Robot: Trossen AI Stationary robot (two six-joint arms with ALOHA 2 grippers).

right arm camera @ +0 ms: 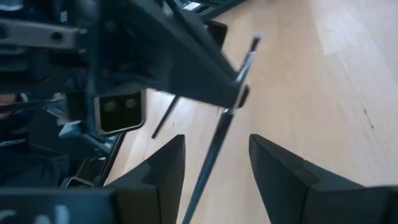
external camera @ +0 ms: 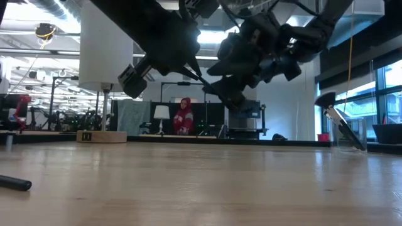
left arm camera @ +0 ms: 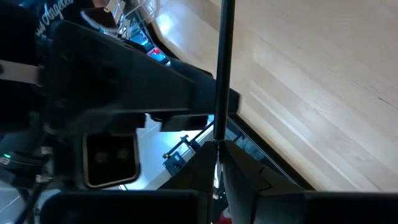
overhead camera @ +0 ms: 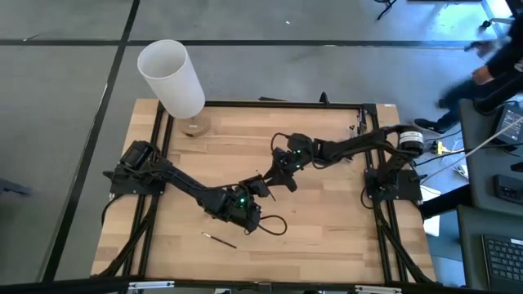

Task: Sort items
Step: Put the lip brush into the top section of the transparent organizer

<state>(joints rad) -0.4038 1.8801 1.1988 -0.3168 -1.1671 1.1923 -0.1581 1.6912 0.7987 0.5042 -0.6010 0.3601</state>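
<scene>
Clamped on a thin brush [left arm camera: 222, 68] in left gripper [left arm camera: 217, 163] above the table [overhead camera: 327, 220]; spread wide around it in right gripper [right arm camera: 214, 163]. Close squarely before any release.

Bright overhead light; wrist views blurred, backlit.

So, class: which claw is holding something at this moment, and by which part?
The left claw pinches a slim brush at one end. The right claw is open around it, not gripping.
</scene>
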